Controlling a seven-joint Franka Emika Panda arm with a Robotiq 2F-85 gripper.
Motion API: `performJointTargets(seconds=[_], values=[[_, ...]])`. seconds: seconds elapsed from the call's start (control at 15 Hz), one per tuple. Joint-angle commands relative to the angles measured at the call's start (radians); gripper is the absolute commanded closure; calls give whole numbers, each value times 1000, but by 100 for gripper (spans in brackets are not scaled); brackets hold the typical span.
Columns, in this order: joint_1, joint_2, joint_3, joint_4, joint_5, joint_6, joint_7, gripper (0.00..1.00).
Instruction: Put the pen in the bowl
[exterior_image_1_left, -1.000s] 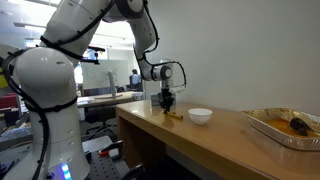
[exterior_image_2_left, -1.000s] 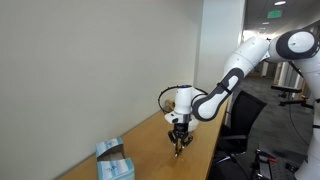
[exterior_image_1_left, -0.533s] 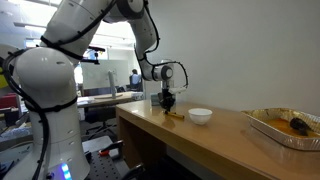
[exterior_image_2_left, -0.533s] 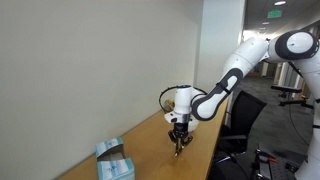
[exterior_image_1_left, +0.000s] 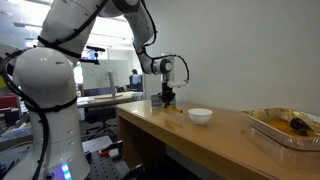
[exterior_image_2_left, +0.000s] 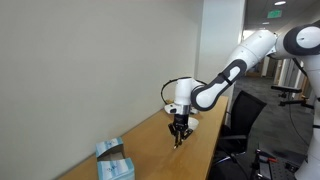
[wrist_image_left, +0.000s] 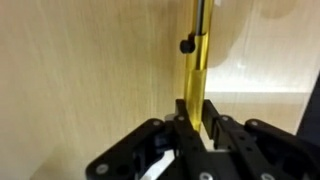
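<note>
- the wooden table (exterior_image_1_left: 225, 140) carries everything; the bowl and the tray stand on it, well apart.
- the white arm (exterior_image_1_left: 52, 85) reaches over the table's near end, with its wrist pointing straight down.
- the foil tray (exterior_image_1_left: 258, 121) lies at the far end with something dark in it. it is not the target, so the carry should stop short of it.
- the bowl (exterior_image_1_left: 200, 116), small and white, stands near the gripper, between it and the tray.
- the gripper (wrist_image_left: 195, 116) is clenched on the pen: in the wrist view its fingers (wrist_image_left: 181, 112) press the handle from both sides.
- the pen (wrist_image_left: 196, 60), yellow and thin, hangs from that grasp at one end and looks just clear of the table top.
- the step in hand looks like the carry — lift a little more so the dangling end clears the bowl's rim, then move sideways slowly so the pen does not swing.
- the pen seems about as long as the bowl is wide, so centre it over the bowl and lower it before letting go — dropped from higher up, it could tip out over the shallow rim.
</note>
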Motion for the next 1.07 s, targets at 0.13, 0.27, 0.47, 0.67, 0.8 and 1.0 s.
performJointTargets(seconds=[0.13, 0.27, 0.47, 0.67, 0.8, 1.0], values=[[-58, -118, 12, -26, 176, -66, -113, 94], [-81, -147, 1, -28, 242, -74, -186, 94], [-123, -167, -22, -20, 359, -81, -335, 94], [-157, -175, -59, -15, 454, -82, -458, 94], [-176, -174, -82, -5, 509, -100, -531, 94], [-191, -163, -111, 19, 585, -157, -610, 94]])
